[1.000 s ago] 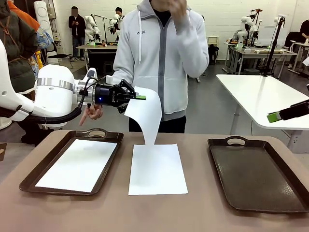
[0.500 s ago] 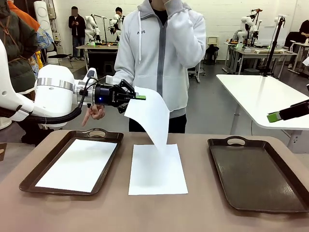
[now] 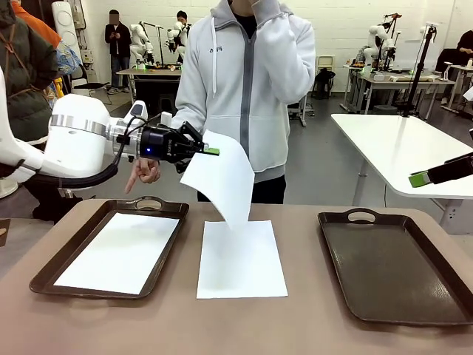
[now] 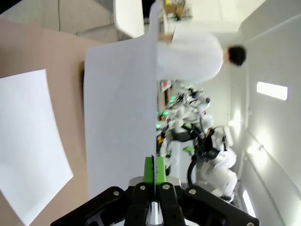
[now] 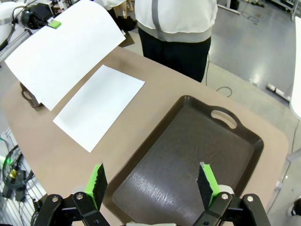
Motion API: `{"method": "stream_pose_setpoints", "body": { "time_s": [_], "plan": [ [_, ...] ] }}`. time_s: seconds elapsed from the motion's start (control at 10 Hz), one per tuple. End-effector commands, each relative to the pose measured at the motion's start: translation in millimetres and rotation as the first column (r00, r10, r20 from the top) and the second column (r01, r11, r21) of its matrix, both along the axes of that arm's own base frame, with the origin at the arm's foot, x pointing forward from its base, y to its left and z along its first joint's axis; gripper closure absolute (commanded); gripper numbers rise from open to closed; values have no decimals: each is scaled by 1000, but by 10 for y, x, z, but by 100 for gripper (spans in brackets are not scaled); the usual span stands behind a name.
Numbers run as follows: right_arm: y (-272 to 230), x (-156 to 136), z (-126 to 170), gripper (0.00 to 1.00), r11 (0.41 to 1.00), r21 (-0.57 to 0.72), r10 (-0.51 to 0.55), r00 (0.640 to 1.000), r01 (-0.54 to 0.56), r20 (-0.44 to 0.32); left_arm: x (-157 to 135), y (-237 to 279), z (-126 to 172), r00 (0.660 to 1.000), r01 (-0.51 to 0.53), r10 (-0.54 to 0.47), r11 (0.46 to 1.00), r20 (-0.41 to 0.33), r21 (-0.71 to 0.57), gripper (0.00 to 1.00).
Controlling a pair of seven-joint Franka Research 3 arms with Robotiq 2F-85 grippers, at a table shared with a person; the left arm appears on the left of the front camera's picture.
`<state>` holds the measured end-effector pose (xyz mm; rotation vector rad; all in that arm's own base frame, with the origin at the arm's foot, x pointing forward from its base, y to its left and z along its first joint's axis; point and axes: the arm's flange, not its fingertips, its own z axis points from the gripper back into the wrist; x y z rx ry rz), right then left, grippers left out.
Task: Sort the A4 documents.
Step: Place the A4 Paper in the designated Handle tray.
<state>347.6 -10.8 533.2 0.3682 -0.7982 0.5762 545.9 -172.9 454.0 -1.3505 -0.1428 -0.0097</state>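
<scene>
**Three sheets in play: one trayed, one aloft, one waiting**

Three A4 documents can be counted. Taking the front view as a dial centred on the table (image 3: 310, 325), the left tray (image 3: 52, 270) at 9 o'clock already holds one sheet in the tray (image 3: 118, 251), lying flat inside its rim. The right tray (image 3: 392, 274) at 3 o'clock holds nothing. At the dial's centre a loose sheet (image 3: 240, 259) lies flat on the bare tabletop between the two trays.

The left gripper (image 3: 211, 151), up toward 11 o'clock, has its jaws pressed fully together on the middle of one edge of the lifted sheet (image 3: 222, 181), which curls down from the pads toward the loose sheet's 12 o'clock edge. Whether its lower edge clears that sheet cannot be told from the front. The right gripper (image 5: 153, 181) hovers above the right tray with its fingers spread wide and nothing between them.

The person's hand (image 3: 140, 174) points a finger downward just behind the left gripper, over the left tray's 12 o'clock end.

By this reading the sort is roughly a third done: one document placed, one in transit with its destination undecided, one untouched.
</scene>
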Motion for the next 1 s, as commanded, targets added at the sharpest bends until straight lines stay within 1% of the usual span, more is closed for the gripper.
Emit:
{"method": "stream_pose_setpoints", "body": {
  "time_s": [0.0, 0.1, 0.2, 0.4, 0.6, 0.9],
  "plan": [
    [4, 11, -13, 0, 1000, 5, 3, 1000, -3, -2, -54, 236, 108, 993, 104, -108, 990, 45, 92, 99],
    [4, 11, -13, 0, 1000, 5, 3, 1000, -3, -2, -130, 379, 121, 992, 113, -121, 980, 42, 166, 99],
    [4, 11, -13, 0, 1000, 5, 3, 1000, -3, -2, -178, 541, 73, 994, 92, -103, 964, 29, 249, 99],
    [4, 11, -13, 0, 1000, 5, 3, 1000, -3, -2, -187, 881, -41, 999, 40, -45, 942, 6, 333, 99],
    [4, 11, -13, 0, 1000, 5, 3, 1000, -3, -2, -144, 1221, -220, 999, -14, 24, 934, -24, 357, 99],
    [4, 11, -13, 0, 1000, 5, 3, 1000, -3, -2, 35, 1610, -604, 996, -15, 51, 908, -73, 419, 99]
  ]
}}
